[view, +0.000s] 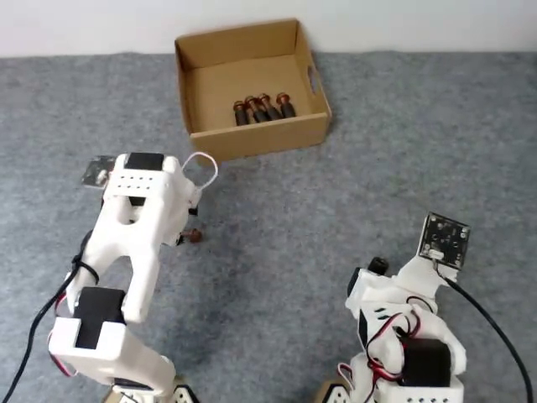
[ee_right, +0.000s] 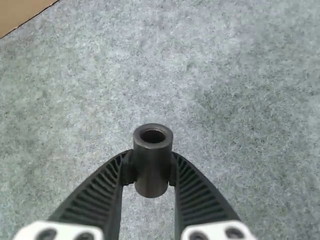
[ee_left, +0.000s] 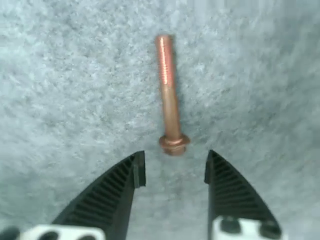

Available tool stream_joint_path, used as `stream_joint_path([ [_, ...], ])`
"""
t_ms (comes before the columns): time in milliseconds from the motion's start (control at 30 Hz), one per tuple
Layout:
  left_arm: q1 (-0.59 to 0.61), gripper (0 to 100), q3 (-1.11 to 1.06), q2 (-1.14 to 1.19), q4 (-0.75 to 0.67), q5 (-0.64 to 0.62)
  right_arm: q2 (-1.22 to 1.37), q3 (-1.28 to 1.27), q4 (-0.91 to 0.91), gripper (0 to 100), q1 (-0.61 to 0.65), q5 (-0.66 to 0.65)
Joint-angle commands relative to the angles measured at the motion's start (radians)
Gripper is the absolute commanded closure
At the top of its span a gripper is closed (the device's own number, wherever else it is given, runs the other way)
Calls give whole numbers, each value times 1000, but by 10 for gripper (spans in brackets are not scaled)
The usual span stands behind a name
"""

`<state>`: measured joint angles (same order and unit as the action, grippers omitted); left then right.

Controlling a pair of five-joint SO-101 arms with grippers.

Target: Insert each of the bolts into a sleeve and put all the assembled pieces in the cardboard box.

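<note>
We are looking at a copper-coloured bolt (ee_left: 170, 95) that is lying flat on the grey, felt-like desk (ee_left: 60, 75), its flanged head pointing toward the left claw (ee_left: 175, 159) and its threaded shank running away from it; the left claw is hanging released close over the desk, its two black ribbed fingers (ee_left: 122, 182) spread wide, and the bolt's head is sitting just beyond the fingertips, in line with the gap and touching neither of them; the right claw (ee_right: 151, 159) is clenching a dark cylindrical sleeve (ee_right: 152, 170) between its fingers, gripping it by the sides, and the sleeve's open bore is facing the wrist camera; we are not able to tell whether the sleeve's far end is touching the desk; from the high view, the left arm (view: 138, 227) is stretching out over the bolt, while the right arm (view: 403, 319) is sitting folded, well apart from it; the cardboard box (view: 252, 141) is standing open at the far side of the desk, beyond the left arm; inside it, four assembled pieces (view: 263, 108) are lying side by side in a row near its front wall.
</note>
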<state>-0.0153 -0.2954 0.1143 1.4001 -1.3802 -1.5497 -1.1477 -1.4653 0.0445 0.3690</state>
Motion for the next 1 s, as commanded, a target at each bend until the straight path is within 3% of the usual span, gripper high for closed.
stream_joint_path([
  [0,6,799,27,-58,60,210,-5,9,21,990,-10,-8],
  [233,6,799,27,-58,158,876,-5,9,21,990,-10,-8],
  [433,8,800,56,-51,164,1069,-5,9,21,990,-10,-8],
  [700,18,803,159,-49,137,1662,-5,9,21,990,-10,-8],
  [867,49,863,168,-49,60,1953,-5,9,21,990,-10,-9],
  [967,77,882,168,-49,18,2061,-4,8,21,990,-10,-9],
])
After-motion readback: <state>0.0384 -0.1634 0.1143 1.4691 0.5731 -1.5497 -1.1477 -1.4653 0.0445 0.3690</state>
